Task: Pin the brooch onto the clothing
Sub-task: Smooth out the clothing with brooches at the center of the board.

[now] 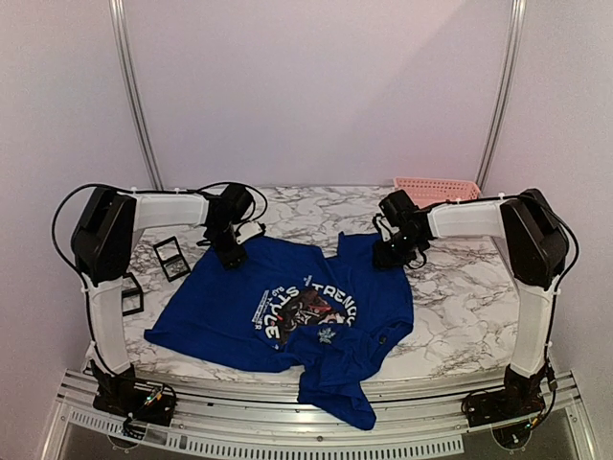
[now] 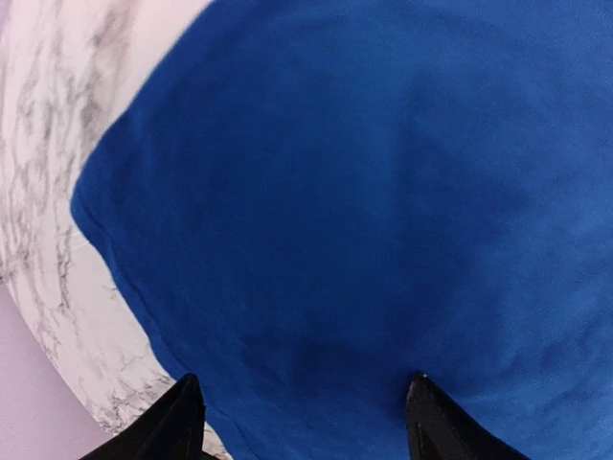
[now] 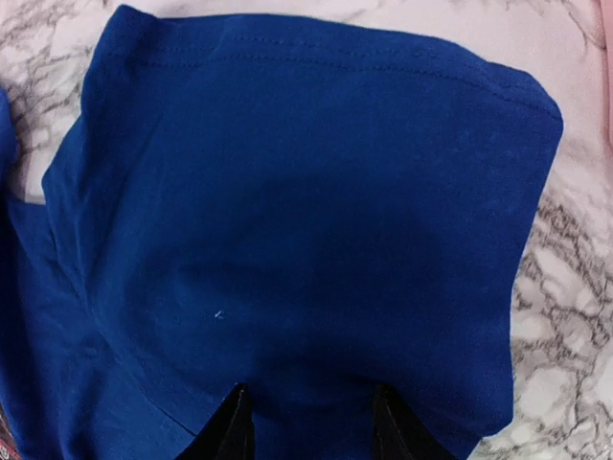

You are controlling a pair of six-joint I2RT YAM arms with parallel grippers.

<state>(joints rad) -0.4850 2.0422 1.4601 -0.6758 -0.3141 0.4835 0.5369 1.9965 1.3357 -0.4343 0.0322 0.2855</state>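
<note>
The royal-blue T-shirt (image 1: 287, 287) lies spread on the marble table, its round print of white lettering (image 1: 308, 311) facing up. A small pale piece (image 1: 326, 334) sits on the shirt at the print's near edge; I cannot tell if it is the brooch. My left gripper (image 1: 230, 255) is open over the shirt's far left corner; in the left wrist view (image 2: 302, 383) only blue cloth (image 2: 364, 192) lies between the jaws. My right gripper (image 1: 394, 255) is open over the far right sleeve, also with bare cloth (image 3: 306, 192) under it in the right wrist view (image 3: 308, 393).
Two black square frames (image 1: 172, 257) (image 1: 129, 294) lie on the table left of the shirt. A pink basket (image 1: 436, 190) stands at the back right. The shirt's near sleeve (image 1: 335, 393) hangs over the table's near edge. Bare marble (image 1: 469, 297) lies to the right.
</note>
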